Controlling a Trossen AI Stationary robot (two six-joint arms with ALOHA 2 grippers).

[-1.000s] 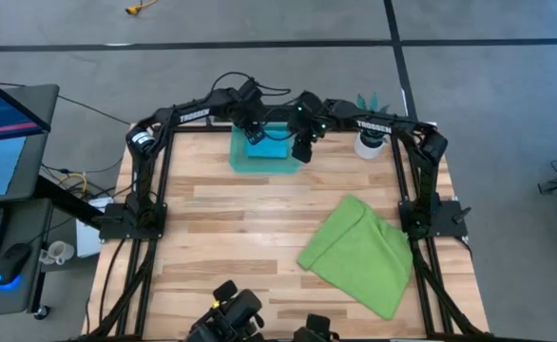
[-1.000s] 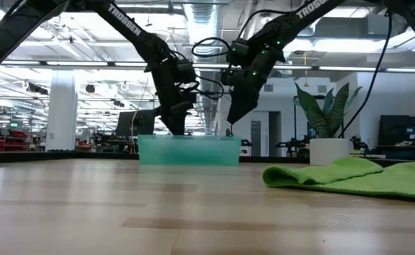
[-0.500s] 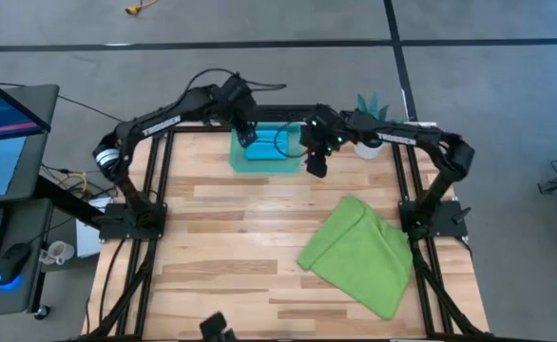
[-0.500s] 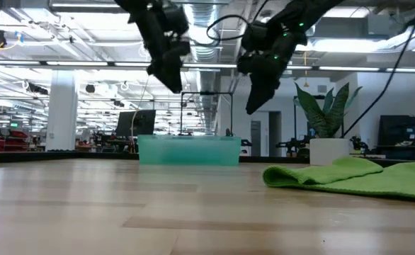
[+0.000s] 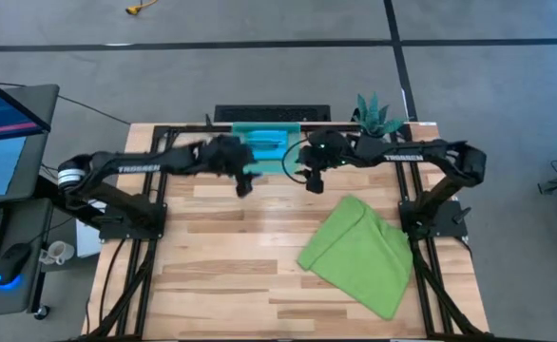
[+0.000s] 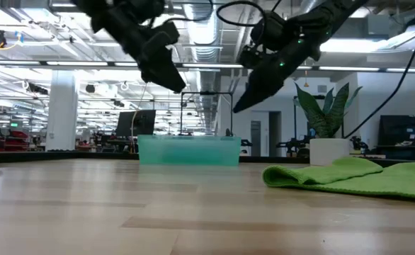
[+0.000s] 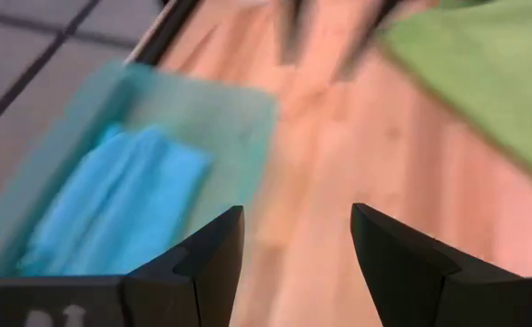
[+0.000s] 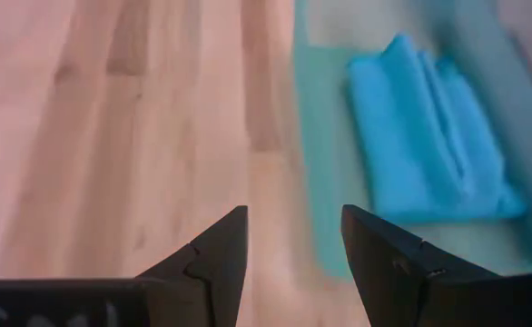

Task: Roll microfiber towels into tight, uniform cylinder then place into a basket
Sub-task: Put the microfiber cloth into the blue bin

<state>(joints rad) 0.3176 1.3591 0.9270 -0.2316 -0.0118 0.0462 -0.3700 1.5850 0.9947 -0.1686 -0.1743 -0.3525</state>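
- Two towels make up my job, and nearest the front edge of the counter (image 5: 221, 275) lies the one not yet rolled: the lime-green towel (image 5: 359, 255), spread loose and flat on my right-hand side, a fold showing along its near-centre edge
- Its long axis runs on a slant, from a corner up near the middle of the counter down toward the front right corner; I judge any roll will have to start from one of its short ends
- Farther back, my right gripper (image 5: 315, 182) hangs in the air just beyond the green towel's upper corner, fingers spread apart and holding nothing; it is clearly the nearer of my two to that towel
- My left gripper (image 5: 243, 183) hangs at about the same depth, left of centre, well apart from the green towel; its fingers are also spread and hold nothing
- Both grippers sit just in front of the basket (image 5: 241, 130), raised well above the counter in the low view
- Farthest back, at the rear edge, the basket holds the sky-blue towel (image 8: 434, 136), lying inside as a folded bundle rather than a tight cylinder, so far as I can tell
- Beside the basket, to its right, stands a white pot with a plant (image 5: 375, 112)
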